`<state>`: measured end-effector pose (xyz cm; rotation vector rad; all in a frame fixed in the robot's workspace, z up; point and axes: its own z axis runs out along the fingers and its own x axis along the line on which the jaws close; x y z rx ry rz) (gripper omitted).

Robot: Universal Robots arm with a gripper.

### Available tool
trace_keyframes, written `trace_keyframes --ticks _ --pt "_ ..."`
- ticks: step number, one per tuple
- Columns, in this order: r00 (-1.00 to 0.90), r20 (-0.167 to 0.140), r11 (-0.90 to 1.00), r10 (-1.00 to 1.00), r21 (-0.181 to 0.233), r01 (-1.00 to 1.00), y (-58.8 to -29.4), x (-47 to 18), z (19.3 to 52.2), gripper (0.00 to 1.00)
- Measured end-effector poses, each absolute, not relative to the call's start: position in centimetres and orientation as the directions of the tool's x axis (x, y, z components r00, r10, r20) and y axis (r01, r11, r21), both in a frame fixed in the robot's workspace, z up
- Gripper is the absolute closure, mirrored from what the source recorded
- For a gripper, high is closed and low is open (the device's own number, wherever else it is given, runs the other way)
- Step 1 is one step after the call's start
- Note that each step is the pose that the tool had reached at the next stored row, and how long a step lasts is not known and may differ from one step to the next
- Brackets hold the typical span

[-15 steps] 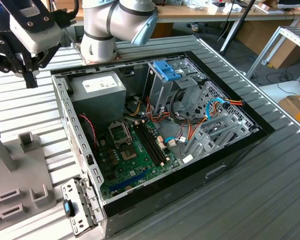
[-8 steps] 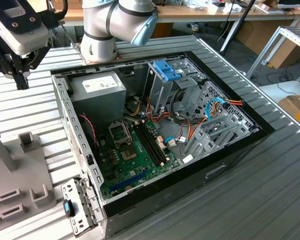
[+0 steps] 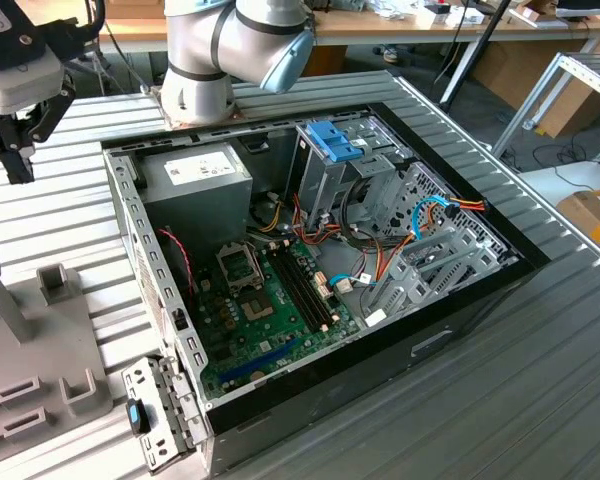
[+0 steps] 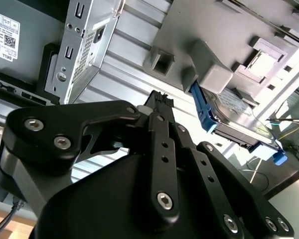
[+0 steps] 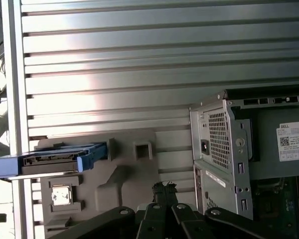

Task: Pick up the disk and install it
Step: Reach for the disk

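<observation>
Tool: the tool (image 3: 20, 165) is clenched, fingertips together with nothing between them. It hangs over the slatted desk (image 3: 540, 380), outside the open computer case (image 3: 520, 265) and apart from the disk. Both wrist views show the closed tips (image 4: 159, 101) (image 5: 164, 188).
Disk: the disk (image 5: 50, 160) stands on its long edge in a slot of the grey holder block (image 5: 124, 169), on the desk beside the case. Its light-blue carrier rail (image 4: 202, 107) frames it.
Handling: likely stiff and dense for its size, with smooth metal faces that could slip. It is probably sensitive to knocks, and the plastic rail would flex before the metal does.
Where to hold: probably across the two flat faces at the free upper edge, on the metal body rather than the rail.
Inside the case: a silver drive cage (image 3: 325, 185) with a blue tab (image 3: 332, 140), a grey power supply (image 3: 195, 175), a green motherboard (image 3: 270, 300), and orange and blue cables (image 3: 430, 210).
In the way: the holder's raised posts (image 4: 209, 72) sit just beside the disk. The case wall (image 5: 217, 144) stands near the holder. Loose cables crowd the space next to the cage.
</observation>
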<state>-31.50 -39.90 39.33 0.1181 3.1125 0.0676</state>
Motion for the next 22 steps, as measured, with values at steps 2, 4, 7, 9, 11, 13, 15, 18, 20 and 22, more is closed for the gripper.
trace_keyframes --ticks 2,4,7,9,11,13,15,18,20,22 --pt "-0.997 -0.025 0.996 0.076 0.044 0.075 -39.9 -31.9 39.3 0.89" --pt "-0.997 -0.024 0.996 0.076 0.044 0.075 -39.9 -32.4 39.3 0.89" --pt "-0.997 -0.024 0.996 0.076 0.044 0.075 -39.9 -33.1 39.3 0.89" --pt "-0.997 -0.024 0.996 0.076 0.044 0.075 -39.9 -33.5 39.3 0.89" --pt "-0.997 -0.024 0.996 0.076 0.044 0.075 -39.9 -33.9 39.3 0.89" --pt "-0.997 -0.024 0.996 0.076 0.044 0.075 -39.9 -34.3 39.3 0.89" --pt "-0.997 -0.024 0.996 0.076 0.044 0.075 -39.9 -34.5 39.3 0.89" --pt "-0.997 -0.024 0.996 0.076 0.044 0.075 -39.9 -34.5 39.3 0.89" --pt "-0.997 -0.024 0.996 0.076 0.044 0.075 -39.9 -34.5 39.3 0.89" --pt "-0.997 -0.024 0.996 0.076 0.044 0.075 -39.9 -34.5 39.3 0.89"
